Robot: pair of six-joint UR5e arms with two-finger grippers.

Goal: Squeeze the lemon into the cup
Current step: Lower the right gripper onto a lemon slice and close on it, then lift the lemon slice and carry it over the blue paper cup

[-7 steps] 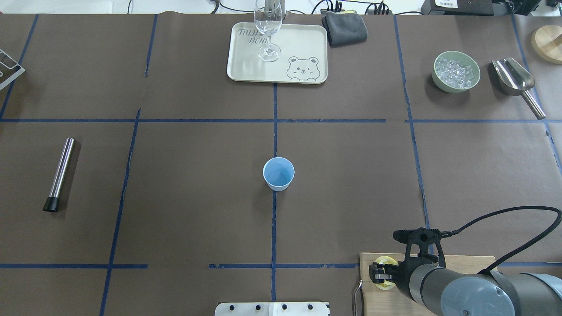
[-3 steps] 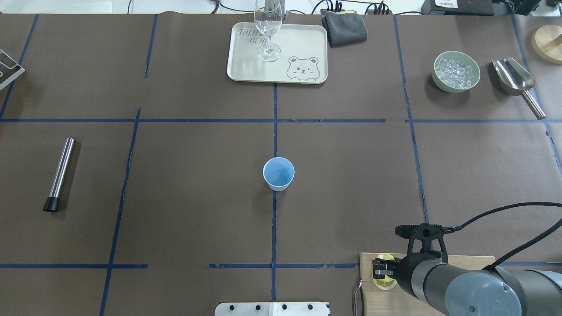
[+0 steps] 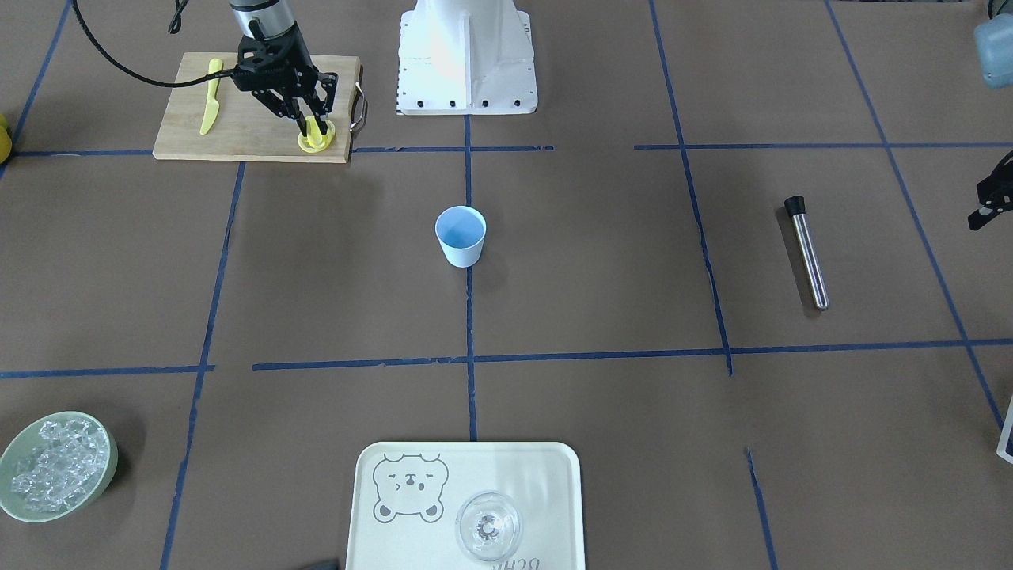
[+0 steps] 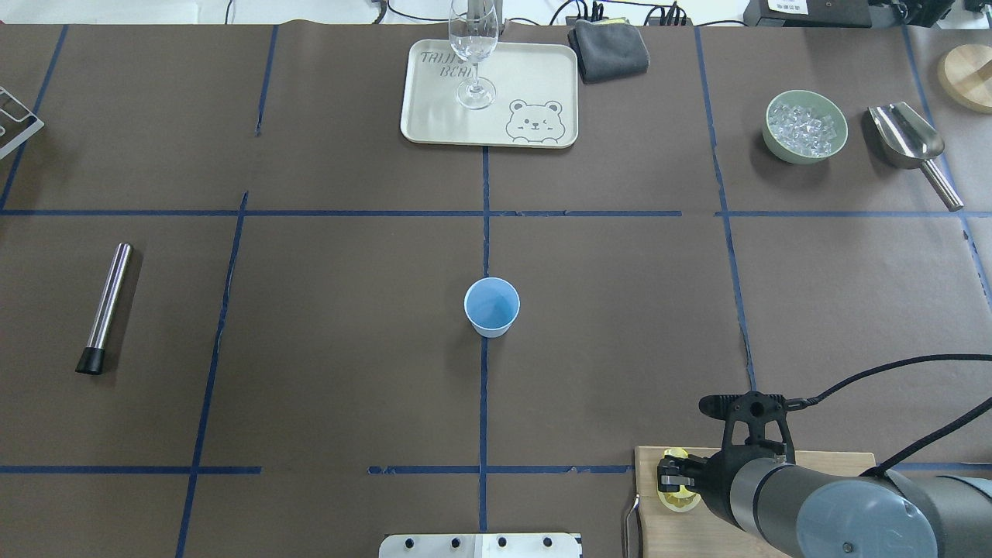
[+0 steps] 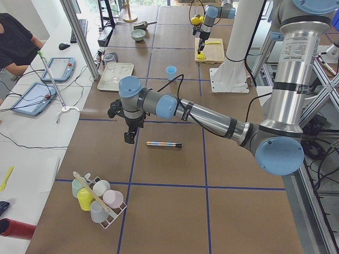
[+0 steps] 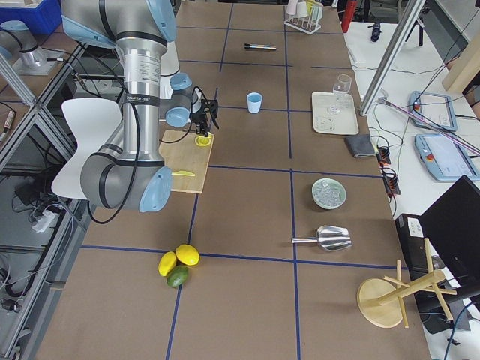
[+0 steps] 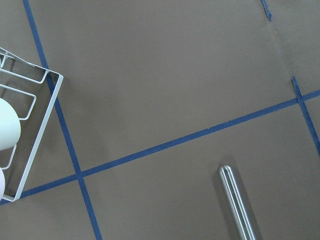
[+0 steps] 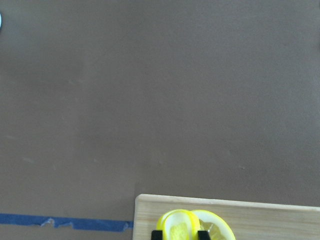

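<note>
At the table's edge nearest the robot, toward its right-hand corner, the right gripper (image 3: 314, 127) reaches down onto a wooden cutting board (image 3: 253, 136). Its jaws pinch a lemon slice (image 8: 176, 227) standing on edge, one black finger (image 8: 156, 234) on each side of its rim. A second slice (image 8: 217, 231) lies flat just beside it, and a yellow plastic knife (image 3: 210, 107) rests farther along the board. The light-blue cup (image 4: 491, 307) stands upright at the table's centre, well apart from the board. Toward the opposite end, the left gripper (image 5: 128, 136) hangs near a steel tube (image 5: 164, 144); its jaws stand wide open.
</note>
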